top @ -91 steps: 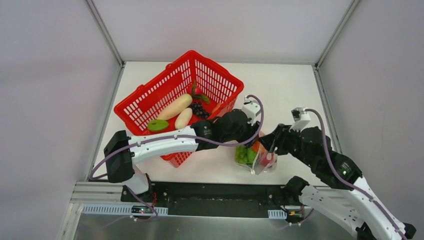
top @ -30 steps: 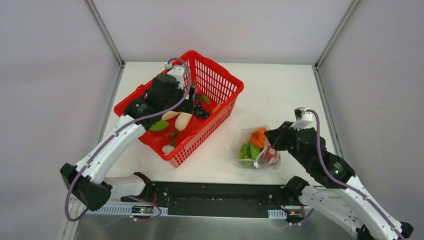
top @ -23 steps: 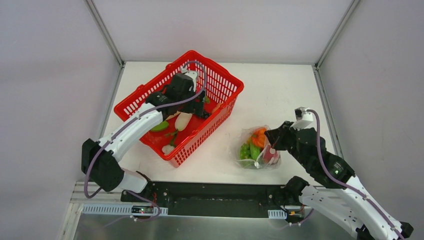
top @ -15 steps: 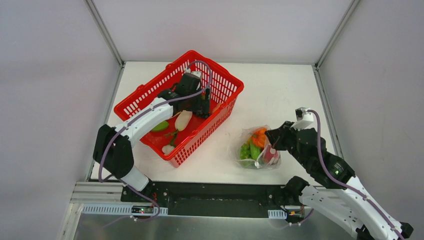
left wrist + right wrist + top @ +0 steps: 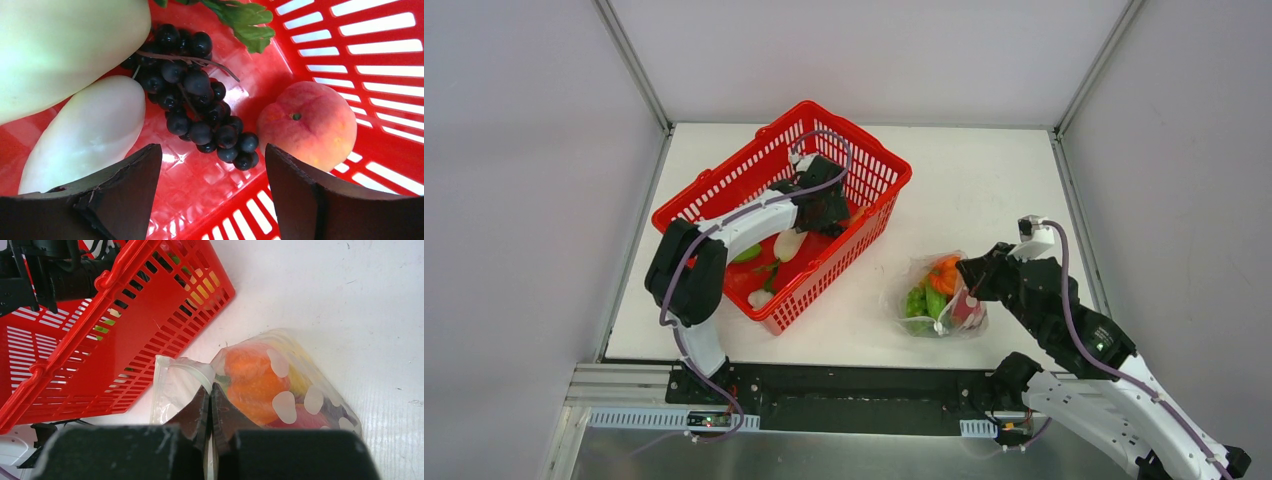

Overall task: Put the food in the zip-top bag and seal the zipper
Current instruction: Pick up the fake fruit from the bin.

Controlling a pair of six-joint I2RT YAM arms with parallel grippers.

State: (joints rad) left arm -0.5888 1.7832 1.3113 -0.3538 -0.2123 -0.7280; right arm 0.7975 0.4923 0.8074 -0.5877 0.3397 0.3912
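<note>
The left arm has swung away from the zip-top bag [image 5: 936, 300] into the red basket [image 5: 861, 138] at the counter's [image 5: 994, 190] 10 o'clock. There the left fingers [image 5: 125, 190], spread but narrowing, straddle the dark grapes [image 5: 200, 110], with a peach [image 5: 307, 125] at the grapes' 3 o'clock. The right fingers [image 5: 197, 412] stay pressed together on the bag's mouth by the zipper [image 5: 192, 371], at the basket's 4 o'clock, so filling likely continues and sealing waits.
</note>
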